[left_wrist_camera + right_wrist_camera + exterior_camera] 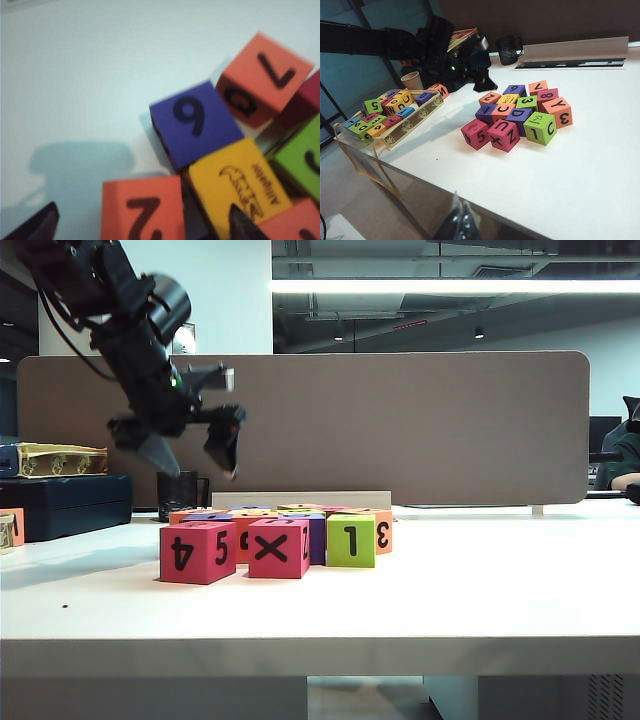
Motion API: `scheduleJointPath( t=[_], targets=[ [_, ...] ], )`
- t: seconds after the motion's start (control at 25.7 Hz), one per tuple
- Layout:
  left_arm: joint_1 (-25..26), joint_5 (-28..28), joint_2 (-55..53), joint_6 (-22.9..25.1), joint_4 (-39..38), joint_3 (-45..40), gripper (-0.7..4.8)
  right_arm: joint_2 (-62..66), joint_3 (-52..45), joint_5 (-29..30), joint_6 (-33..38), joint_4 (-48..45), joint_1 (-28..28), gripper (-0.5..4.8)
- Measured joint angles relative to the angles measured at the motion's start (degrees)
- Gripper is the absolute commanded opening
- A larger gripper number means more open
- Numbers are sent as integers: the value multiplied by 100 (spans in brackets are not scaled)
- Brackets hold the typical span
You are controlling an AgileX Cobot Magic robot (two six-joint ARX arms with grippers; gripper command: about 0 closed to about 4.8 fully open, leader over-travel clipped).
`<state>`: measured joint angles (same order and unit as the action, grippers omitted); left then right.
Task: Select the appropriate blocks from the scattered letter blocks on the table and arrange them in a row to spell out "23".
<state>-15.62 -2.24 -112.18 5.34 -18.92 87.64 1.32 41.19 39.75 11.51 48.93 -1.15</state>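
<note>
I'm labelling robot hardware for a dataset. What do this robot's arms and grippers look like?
The left arm is black and bulky, with black cables and a small green light near the wrist. The left gripper has two dark, tapered fingers. Of the right gripper only blurred dark fingertips show.

Matt foam-like letter blocks (517, 116), smooth white table (450, 590), black plastic left gripper (190, 450)

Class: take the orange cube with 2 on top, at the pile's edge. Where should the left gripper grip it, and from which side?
Probably from above: the open left gripper closes on two opposite side faces of the orange 2 cube. One side faces bare table; the yellow cube crowds the other.
</note>
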Motion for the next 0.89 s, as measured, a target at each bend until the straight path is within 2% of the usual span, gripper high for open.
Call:
scheduleJointPath(
  t=[0.43, 0.89],
  targets=[
    [-4, 9, -330, -2, -151, 2, 426, 0, 0, -4, 0, 4, 0, -1],
    [33, 302, -334, -2, -173, 4, 426, 0, 0, -9, 0, 7, 0, -1]
  ],
)
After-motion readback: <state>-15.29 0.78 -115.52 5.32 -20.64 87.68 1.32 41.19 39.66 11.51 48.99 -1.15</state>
